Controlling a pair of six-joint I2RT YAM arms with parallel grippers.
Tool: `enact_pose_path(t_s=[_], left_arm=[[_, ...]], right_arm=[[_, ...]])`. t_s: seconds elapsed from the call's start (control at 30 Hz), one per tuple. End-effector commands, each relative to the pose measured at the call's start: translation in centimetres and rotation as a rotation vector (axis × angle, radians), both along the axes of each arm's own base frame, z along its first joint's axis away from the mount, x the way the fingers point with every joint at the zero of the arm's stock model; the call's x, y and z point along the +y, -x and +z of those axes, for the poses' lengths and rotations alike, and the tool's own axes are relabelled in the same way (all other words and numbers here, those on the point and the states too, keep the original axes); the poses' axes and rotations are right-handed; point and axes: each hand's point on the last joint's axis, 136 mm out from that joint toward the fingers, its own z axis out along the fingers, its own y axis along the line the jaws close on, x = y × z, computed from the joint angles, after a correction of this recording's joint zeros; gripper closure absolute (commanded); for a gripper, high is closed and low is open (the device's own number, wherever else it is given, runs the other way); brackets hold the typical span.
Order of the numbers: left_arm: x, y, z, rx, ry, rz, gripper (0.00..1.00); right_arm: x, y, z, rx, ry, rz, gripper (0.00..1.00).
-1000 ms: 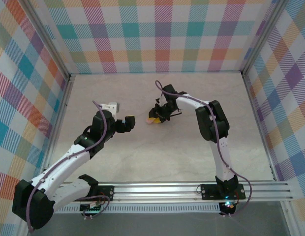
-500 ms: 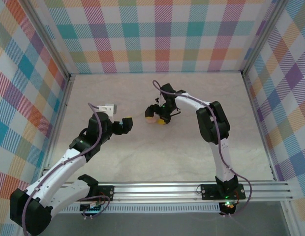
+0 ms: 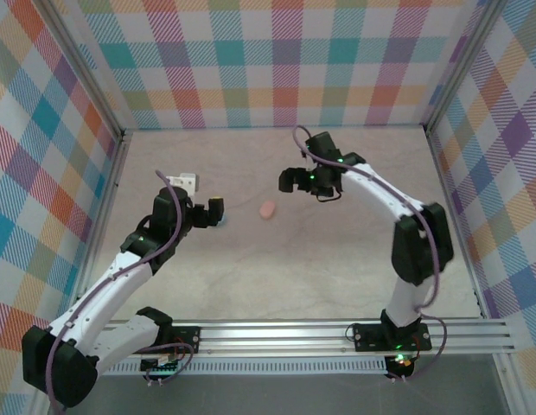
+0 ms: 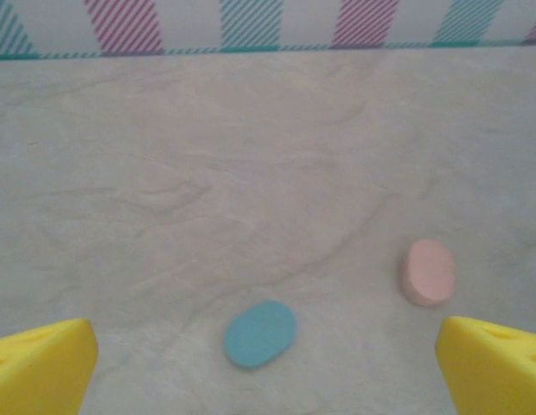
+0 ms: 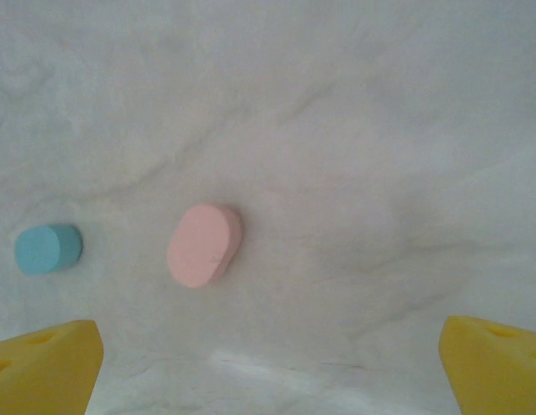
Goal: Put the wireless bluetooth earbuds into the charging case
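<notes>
Two closed oval charging cases lie flat on the table. In the left wrist view the blue case (image 4: pixel 259 333) is just ahead of my left gripper (image 4: pixel 268 380), whose yellow fingertips (image 4: pixel 39 367) stand wide apart with nothing between them. The pink case (image 4: pixel 427 271) lies farther right. From above, the pink case (image 3: pixel 267 210) sits alone between my left gripper (image 3: pixel 212 213) and my right gripper (image 3: pixel 304 183). My right gripper (image 5: pixel 268 372) is open, above and behind the pink case (image 5: pixel 203 245), with the blue case (image 5: pixel 47 249) beyond. The earbuds are out of view.
The pale marbled table (image 3: pixel 337 251) is closed in by plaid walls (image 3: pixel 277 60) at the back and on both sides. A metal rail (image 3: pixel 285 333) carrying the arm bases runs along the near edge.
My right gripper opened, let go of the pink case and drew back up and to the right. The pink case now lies free on the table. My left gripper shifted slightly left.
</notes>
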Motion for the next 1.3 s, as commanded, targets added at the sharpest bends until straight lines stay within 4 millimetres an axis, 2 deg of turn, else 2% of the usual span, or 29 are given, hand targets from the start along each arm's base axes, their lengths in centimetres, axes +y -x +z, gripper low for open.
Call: enact_pose_path(t_s=[0.0,0.1,0.17,0.3,0.4,0.47,0.6,0.67,0.73,0.87,0.93,1.03,1.07,1.1,1.17,1.27], left_arm=[[1.6,-1.7,0.0,-0.024,-0.096,0.031,0.0],[2.7,-2.4,-1.3,-0.048,-0.128,0.072,0.0],[2.9,-2.8,-2.3,-0.081,-0.141,0.061,0.0],[4.4,-3.3,-5.4,-0.053,-0.17,0.096,0.0],[5.3,-3.6,-7.1,-0.067,-0.101,0.155,0.0],[5.5,-4.1,-8.0,-0.082,-0.062,0.169,0.0],[5.3,-5.1,-10.2,-0.07,-0.111,0.135,0.0],[5.4,-5.4,-10.6,-0.099,-0.116,0.13,0.0],[5.4,-5.6,-10.4,-0.13,-0.1,0.126,0.0],[5.7,-6.3,-10.6,-0.159,-0.114,0.113,0.0],[6.5,-6.8,-11.5,-0.161,-0.089,0.136,0.0],[7.9,-7.3,-12.6,-0.137,-0.04,0.185,0.0],[8.1,-7.7,-13.1,-0.123,-0.03,0.189,0.0],[8.2,-7.6,-13.3,-0.102,-0.006,0.179,0.0],[8.4,-7.6,-13.4,-0.099,0.003,0.18,0.0],[8.4,-7.7,-13.4,-0.104,0.003,0.179,0.0]], right_arm=[[-5.2,-1.9,2.4,-0.276,0.233,-0.059,0.0],[-9.3,-2.2,2.8,-0.436,0.361,-0.125,0.0],[-12.3,-2.3,2.3,-0.498,0.43,-0.192,0.0],[-18.3,-2.0,-0.8,-0.514,0.494,-0.323,0.0],[-21.0,-1.6,-2.9,-0.508,0.46,-0.408,0.0],[-21.6,-1.6,-3.8,-0.509,0.451,-0.4,0.0],[-23.0,-1.8,-4.8,-0.564,0.457,-0.439,0.0],[-23.9,-1.1,-5.7,-0.585,0.423,-0.485,0.0],[-24.5,-0.8,-5.5,-0.642,0.382,-0.515,0.0],[-23.6,-0.2,-5.7,-0.661,0.324,-0.453,0.0],[-22.5,-0.2,-5.7,-0.682,0.292,-0.387,0.0],[-22.0,-0.3,-6.1,-0.678,0.237,-0.335,0.0],[-22.1,-0.3,-7.1,-0.663,0.224,-0.331,0.0],[-22.5,-0.5,-6.7,-0.714,0.218,-0.352,0.0],[-23.2,-0.2,-7.0,-0.674,0.22,-0.39,0.0],[-23.2,-0.3,-6.9,-0.677,0.223,-0.39,0.0]])
